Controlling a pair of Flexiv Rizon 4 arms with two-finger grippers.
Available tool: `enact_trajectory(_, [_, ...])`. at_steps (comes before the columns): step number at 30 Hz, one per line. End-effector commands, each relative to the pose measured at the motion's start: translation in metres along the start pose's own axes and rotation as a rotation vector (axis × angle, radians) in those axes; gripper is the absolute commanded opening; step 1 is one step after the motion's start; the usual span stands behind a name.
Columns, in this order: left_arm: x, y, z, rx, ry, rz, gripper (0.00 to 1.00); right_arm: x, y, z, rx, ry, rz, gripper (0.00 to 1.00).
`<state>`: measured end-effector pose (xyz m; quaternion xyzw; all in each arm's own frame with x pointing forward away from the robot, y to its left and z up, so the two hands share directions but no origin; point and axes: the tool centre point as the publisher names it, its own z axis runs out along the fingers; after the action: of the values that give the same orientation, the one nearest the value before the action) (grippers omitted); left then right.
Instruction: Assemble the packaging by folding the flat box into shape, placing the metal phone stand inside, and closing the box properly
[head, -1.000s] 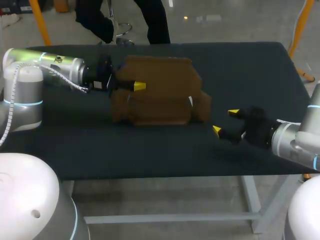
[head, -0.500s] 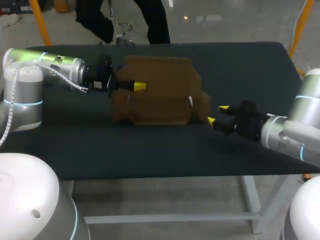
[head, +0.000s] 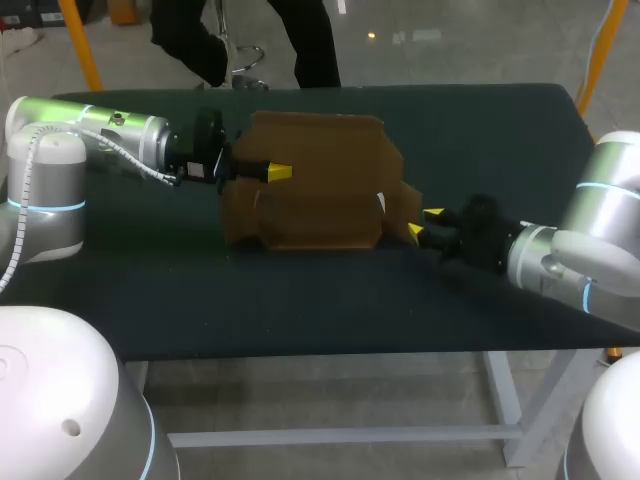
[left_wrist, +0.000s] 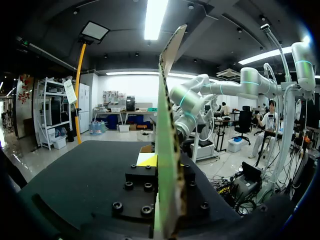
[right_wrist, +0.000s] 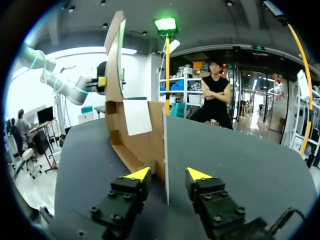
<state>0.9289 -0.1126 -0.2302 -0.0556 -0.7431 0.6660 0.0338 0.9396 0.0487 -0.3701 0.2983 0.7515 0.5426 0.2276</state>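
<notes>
The box (head: 315, 185) lies with its long axis left-right. The right hand (head: 420, 222), fingers spread, straddles its right flap (right_wrist: 165, 150) edge-on. The left hand (head: 278, 172) apparently pinches the upright far-left panel (left_wrist: 165, 125).

Right gripper (right_wrist: 167, 175) low over dark table (right_wrist: 240, 150), fingers apart. Thin flap edge (right_wrist: 165, 150) of cardboard box (right_wrist: 142, 145) stands between yellow tips, touching neither. Box partly folded, open side facing gripper, white label (right_wrist: 136, 116) on inner wall. Tall panel rises upright at one end; left gripper (right_wrist: 102, 81) at that panel, yellow tip against it.
</notes>
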Motion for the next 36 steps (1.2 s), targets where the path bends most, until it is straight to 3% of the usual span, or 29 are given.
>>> enact_trajectory(1, [-0.001, 0.003, -0.001, 0.000, 0.005, -0.001, 0.00, 0.000, -0.001, 0.014, 0.000, -0.002, 0.001, 0.48])
enact_trajectory(8, [-0.001, 0.003, -0.001, 0.000, 0.005, -0.001, 0.00, 0.001, 0.001, 0.023, 0.001, 0.006, 0.004, 0.38])
enact_trajectory(12, [-0.001, 0.003, -0.001, 0.000, 0.005, -0.001, 0.00, 0.000, 0.001, 0.027, 0.002, 0.008, 0.007, 0.17])
enact_trajectory(14, [-0.001, 0.003, -0.001, 0.000, 0.005, -0.001, 0.00, 0.000, 0.000, 0.030, 0.001, 0.009, 0.010, 0.00])
enact_trajectory(36, [-0.001, 0.003, -0.001, 0.000, 0.005, -0.001, 0.00, 0.026, -0.001, 0.030, 0.004, -0.053, 0.000, 0.00])
